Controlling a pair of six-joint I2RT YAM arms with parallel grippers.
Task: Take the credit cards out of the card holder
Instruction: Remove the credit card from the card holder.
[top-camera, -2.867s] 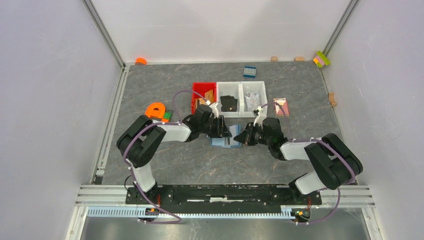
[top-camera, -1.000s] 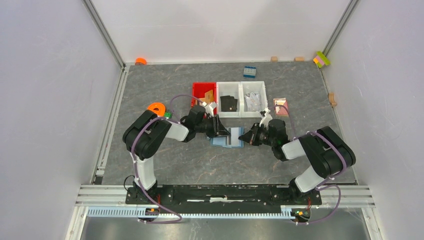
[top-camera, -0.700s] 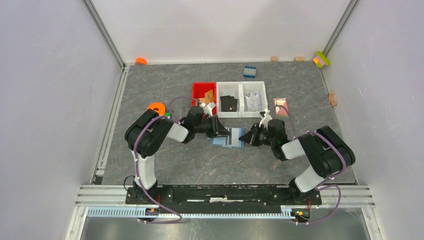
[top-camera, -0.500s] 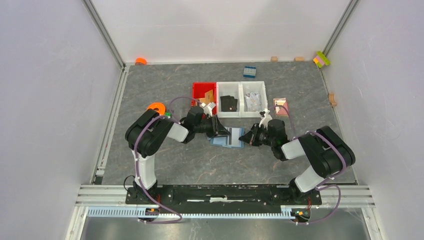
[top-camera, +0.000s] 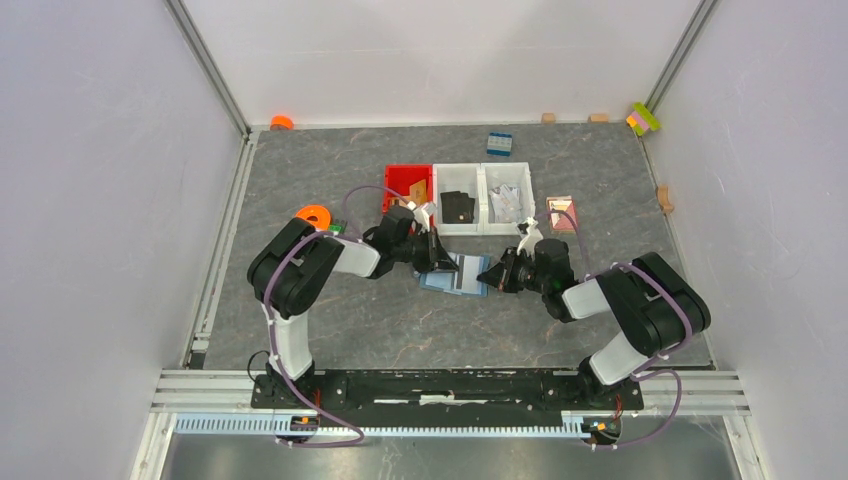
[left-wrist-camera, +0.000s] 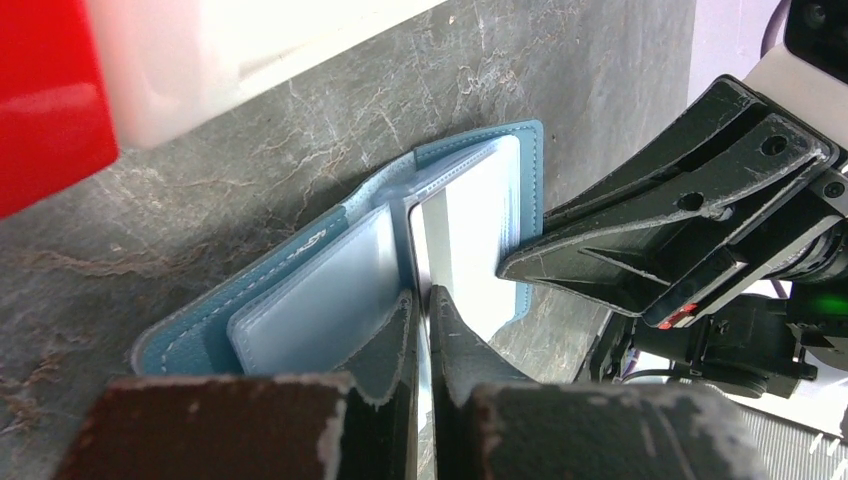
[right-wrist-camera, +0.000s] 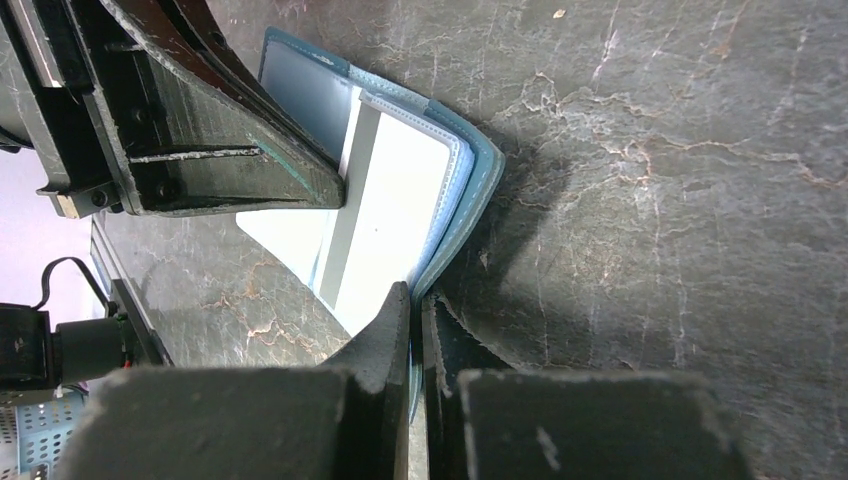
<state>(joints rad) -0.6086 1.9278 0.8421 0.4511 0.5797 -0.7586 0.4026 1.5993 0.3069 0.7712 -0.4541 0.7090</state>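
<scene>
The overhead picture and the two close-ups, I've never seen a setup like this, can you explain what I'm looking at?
It is a robot: two arms bolted at the near edge of a table. The wide picture looks down from above; each close-up comes from a camera on one wrist. On the table lie an open blue card holder, a red bin, two white bins and an orange ring. The right gripper is shut on the card holder's edge; the left gripper looks closed on the edge of a pale card.
</scene>
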